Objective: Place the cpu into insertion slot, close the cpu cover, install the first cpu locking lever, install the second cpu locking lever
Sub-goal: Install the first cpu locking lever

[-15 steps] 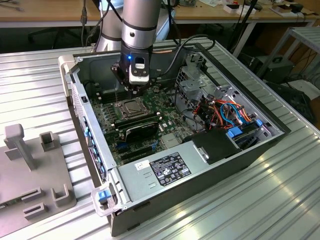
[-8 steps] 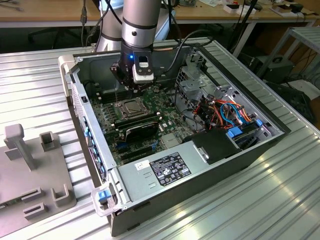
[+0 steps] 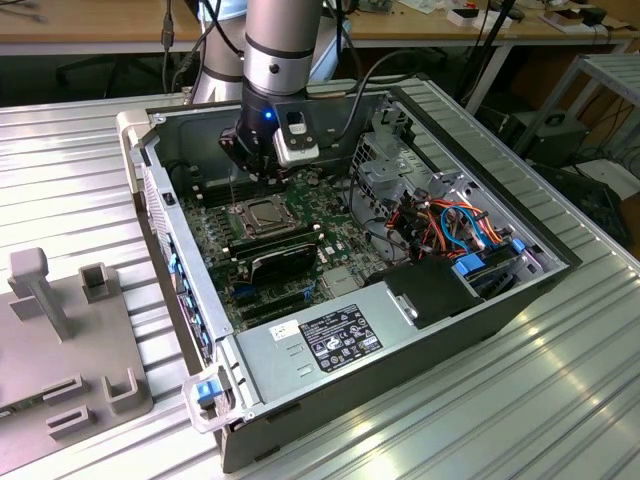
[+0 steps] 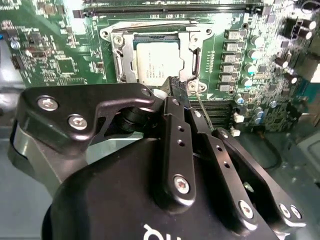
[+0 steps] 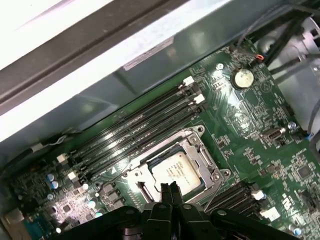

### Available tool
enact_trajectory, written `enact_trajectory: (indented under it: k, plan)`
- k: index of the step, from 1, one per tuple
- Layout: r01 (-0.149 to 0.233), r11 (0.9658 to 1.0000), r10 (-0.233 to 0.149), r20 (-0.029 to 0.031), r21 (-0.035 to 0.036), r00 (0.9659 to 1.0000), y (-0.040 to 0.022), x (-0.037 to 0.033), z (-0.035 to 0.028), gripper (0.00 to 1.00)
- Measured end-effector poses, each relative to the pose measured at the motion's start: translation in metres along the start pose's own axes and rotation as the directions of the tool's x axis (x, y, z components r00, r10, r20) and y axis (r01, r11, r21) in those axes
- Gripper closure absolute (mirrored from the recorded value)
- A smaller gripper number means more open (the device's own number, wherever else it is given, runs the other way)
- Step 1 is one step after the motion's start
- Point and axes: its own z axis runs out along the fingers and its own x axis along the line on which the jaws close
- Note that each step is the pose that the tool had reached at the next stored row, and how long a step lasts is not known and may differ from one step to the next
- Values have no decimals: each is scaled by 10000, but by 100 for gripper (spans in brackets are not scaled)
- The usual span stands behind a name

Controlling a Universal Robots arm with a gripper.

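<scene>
the gripper [image 5: 168, 191], fingers pressed together with nothing seen between them, hangs right at one edge of the cpu [image 5: 174, 169], which lies flat in the insertion slot [image 4: 155, 37] under the lowered cpu cover [image 5: 206, 158] (a thin wire lever [image 5: 119, 174] juts out beside one corner).

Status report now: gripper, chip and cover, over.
Gripper low at the chip edge, jaws shut. Chip seated, cover down on it. Memory slots alongside, not blocking.
</scene>
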Motion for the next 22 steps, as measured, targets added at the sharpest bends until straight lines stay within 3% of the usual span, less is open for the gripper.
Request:
enact_trajectory:
  k: [5, 9, 12, 15, 16, 19, 22]
  plan:
    - [776, 9970, -776, 1, -7, 9970, -14, 23, 0, 89]
    - [987, 9951, -987, 1, -9, 9951, -43, 74, 0, 89]
    - [1474, 9891, -1474, 1, -11, 9891, -45, 76, -1, 89]
    - [2207, 9753, -2207, 3, -18, 9753, -45, 76, -1, 89]
    - [2487, 9686, -2487, 4, -20, 9686, -45, 76, -1, 89]
    - [2994, 9541, -2994, 5, -25, 9541, -45, 77, -1, 89]
    - [3545, 9350, -3545, 8, -29, 9350, -45, 76, 0, 89]
